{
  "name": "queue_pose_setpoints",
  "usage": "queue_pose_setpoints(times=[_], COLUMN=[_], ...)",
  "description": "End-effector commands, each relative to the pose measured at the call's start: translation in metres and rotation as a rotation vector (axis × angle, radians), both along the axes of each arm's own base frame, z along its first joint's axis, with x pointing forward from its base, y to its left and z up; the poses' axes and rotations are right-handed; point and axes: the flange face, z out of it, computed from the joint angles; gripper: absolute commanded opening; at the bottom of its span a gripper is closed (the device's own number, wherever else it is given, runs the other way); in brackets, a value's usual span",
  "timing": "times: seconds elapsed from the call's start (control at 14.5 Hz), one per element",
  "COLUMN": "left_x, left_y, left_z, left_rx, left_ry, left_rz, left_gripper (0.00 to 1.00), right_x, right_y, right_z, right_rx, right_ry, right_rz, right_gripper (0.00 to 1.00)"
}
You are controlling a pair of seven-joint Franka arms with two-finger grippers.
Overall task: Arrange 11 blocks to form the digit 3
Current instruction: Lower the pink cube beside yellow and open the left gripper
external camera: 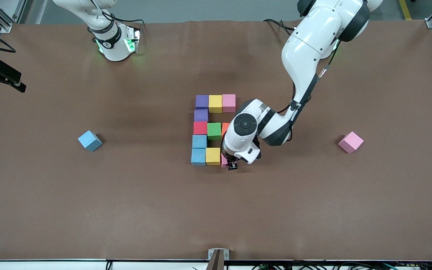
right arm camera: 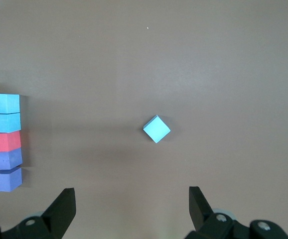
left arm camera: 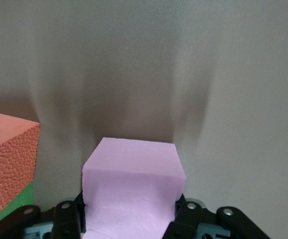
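Risk: we judge the pink block may nudge the yellow block or the orange block if released skewed
Left end effector: clamped on the pink block, at the bottom bar's open end, low over the tabletop
Right end effector: fingers apart, waiting above the loose blue block
Digit 3: mid-tabletop, we see ten cubes set

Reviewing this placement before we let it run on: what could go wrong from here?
1. The left tool is shut on a pink block at the end of the nearest row, right beside the yellow block. Opening or lifting off could drag it or nudge that neighbour.
2. The orange block sits close by; a sideways retreat might clip it.
3. The right tool waits open above the table over a loose blue block that sits turned, so a grasp there may slip.
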Motion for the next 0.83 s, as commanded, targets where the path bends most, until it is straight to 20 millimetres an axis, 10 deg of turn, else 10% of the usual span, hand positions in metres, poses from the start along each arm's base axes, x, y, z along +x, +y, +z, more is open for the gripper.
queue_pose_setpoints(times=[0.0, 0.28, 0.62, 0.76], left_x=[0.000, 0.000, 0.001, 0.001], left_y=[-0.008, -0.007, -0.004, -0.004], left_z=[0.000, -0.004, -0.010, -0.008], left_rx=[-0.002, 0.003, 0.011, 0.012], left_ry=[-0.016, -0.013, -0.011, -0.015], left_rz=[0.001, 0.002, -0.006, -0.007], left_gripper=[0.04, 0.16, 1.00, 1.00], right_x=[0.000, 0.000, 0.000, 0.000], right_y=[0.002, 0.002, 0.002, 0.002], right_z=[0.002, 0.002, 0.002, 0.002], right_rx=[-0.010, -0.010, -0.010, -0.010], right_ry=[0.002, 0.002, 0.002, 0.002], right_rz=[0.010, 0.010, 0.010, 0.010], right_gripper=[1.00, 1.00, 1.00, 1.00])
